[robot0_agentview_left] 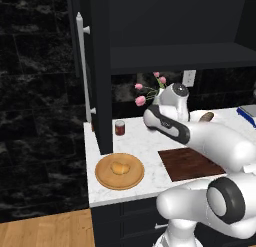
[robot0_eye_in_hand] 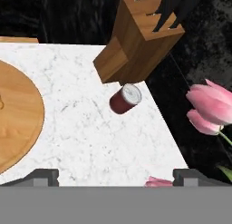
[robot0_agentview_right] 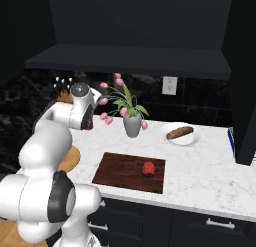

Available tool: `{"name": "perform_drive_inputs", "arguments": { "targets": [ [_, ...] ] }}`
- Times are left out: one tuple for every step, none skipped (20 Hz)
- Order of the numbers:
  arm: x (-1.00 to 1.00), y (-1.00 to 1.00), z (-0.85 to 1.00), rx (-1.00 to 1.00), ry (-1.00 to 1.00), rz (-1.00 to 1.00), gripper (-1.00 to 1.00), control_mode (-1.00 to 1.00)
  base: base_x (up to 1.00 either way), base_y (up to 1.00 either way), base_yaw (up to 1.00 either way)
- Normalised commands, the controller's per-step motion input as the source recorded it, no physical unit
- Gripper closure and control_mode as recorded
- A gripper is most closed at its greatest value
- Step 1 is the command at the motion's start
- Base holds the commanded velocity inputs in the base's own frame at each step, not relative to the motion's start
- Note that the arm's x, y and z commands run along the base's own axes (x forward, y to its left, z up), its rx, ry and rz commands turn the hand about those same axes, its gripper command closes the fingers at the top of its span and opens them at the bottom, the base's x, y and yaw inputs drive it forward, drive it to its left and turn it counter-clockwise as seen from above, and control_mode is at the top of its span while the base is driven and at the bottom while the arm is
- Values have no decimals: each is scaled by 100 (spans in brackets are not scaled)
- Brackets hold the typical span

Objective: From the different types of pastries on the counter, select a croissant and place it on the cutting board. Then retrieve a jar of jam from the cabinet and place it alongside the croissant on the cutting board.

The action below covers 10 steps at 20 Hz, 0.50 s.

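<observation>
One of the two placements looks done: the jar of jam sits on the cutting board, toward its 3 o'clock side, while the croissant rests on the round wooden plate at the board's 9 o'clock in the left base view, so moving it onto the board beside the jar is what appears left. The gripper hovers over the counter with its jaws wide apart and nothing between them, a maroon can and knife block toward 12 o'clock in the hand view. No brand, label or writing is readable anywhere.
</observation>
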Motion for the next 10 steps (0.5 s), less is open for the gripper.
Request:
{"name": "perform_drive_inputs", "arguments": {
  "targets": [
    [52,32,0,0,0,0,-100,-100,0,0,0],
    [61,22,0,0,3,0,-100,-100,0,0,0],
    [71,19,0,0,5,0,-100,-100,0,0,0],
    [57,23,0,0,3,0,-100,-100,0,0,0],
    [40,24,0,0,3,0,-100,-100,0,0,0],
    [5,26,11,0,0,1,-100,-100,0,0,0],
    [0,24,26,0,0,0,-100,-100,0,0,0],
    [-21,11,37,0,0,0,-100,-100,0,0,0],
    [-60,11,48,0,0,0,-100,-100,0,0,0],
    [-61,6,42,0,2,0,-100,-100,0,0,0]
  ]
}}
